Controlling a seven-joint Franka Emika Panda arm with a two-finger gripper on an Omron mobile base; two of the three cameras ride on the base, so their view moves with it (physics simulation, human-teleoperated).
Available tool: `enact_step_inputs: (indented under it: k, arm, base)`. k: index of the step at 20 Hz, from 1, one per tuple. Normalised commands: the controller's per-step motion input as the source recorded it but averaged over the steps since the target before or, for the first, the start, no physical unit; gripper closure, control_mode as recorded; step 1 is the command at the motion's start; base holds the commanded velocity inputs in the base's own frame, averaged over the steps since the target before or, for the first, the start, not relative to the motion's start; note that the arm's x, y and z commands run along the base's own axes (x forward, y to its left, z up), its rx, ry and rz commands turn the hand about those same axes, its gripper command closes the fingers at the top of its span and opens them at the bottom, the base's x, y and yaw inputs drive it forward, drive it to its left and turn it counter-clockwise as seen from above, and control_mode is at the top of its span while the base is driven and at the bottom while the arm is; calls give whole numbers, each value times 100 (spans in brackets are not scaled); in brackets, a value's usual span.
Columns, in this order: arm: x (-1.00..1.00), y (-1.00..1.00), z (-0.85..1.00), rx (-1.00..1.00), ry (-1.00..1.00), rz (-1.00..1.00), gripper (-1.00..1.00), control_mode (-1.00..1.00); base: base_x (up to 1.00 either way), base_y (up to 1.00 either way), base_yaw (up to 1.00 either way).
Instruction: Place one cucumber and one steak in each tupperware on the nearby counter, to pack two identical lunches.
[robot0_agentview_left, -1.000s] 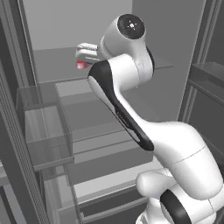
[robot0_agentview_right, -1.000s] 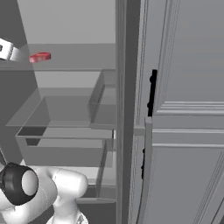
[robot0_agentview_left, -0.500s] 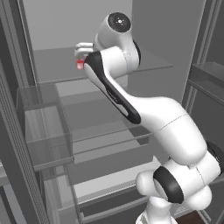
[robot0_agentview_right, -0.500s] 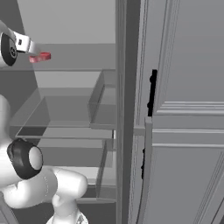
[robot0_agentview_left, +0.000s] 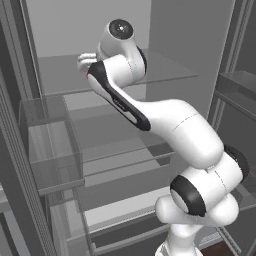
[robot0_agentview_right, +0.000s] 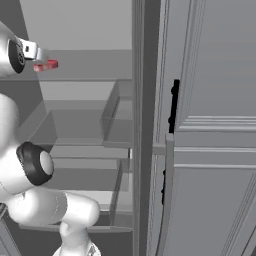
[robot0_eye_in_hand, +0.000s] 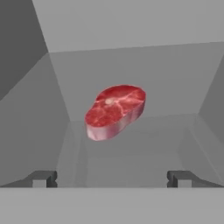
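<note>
- Grey fridge-type interior w/ glass shelves and clear bins; tall grey cabinet door (robot0_agentview_right: 210, 125) w/ black handle fills the right of the right base view.
- Steak (robot0_eye_in_hand: 114, 111) lies flat on the upper shelf (robot0_agentview_left: 165, 70), centre of the hand view, red w/ pale marbling, nothing beside it. In the right base view it's a small red slab at upper left (robot0_agentview_right: 46, 65).
- Gripper (robot0_eye_in_hand: 113, 178) is at the bottom of the hand view, aimed at the steak. Jaws wide apart, nothing between them.
- Steak sits above and between the two fingertips (robot0_eye_in_hand: 43, 178) in that frame, roughly centred but a touch left of mid. It looks apart from the tips, no contact yet as far as I can tell.
- In the left base view the hand (robot0_agentview_left: 87, 61) is at upper left, at the shelf edge.
- Progress, my read: early. This steak isn't grasped yet. No tupperware, counter or cucumber in frame, so I can't say what's already packed.
</note>
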Motion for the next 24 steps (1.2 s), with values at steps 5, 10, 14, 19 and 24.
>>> enact_step_inputs:
  k: [5, 10, 14, 19, 24]
  arm:
    - [48, 43, -25, 0, 0, -1, -100, -100]
    - [49, 25, -6, 0, 4, -1, -100, -100]
    - [35, 2, -2, -1, 3, 0, -100, -100]
    - [33, 0, -20, -6, 4, 0, -100, -100]
    - [1, 0, -30, -5, 1, 0, -100, -100]
  base:
    - [0, 0, 0]
    - [0, 0, 0]
    - [0, 0, 0]
    - [0, 0, 0]
    - [0, 0, 0]
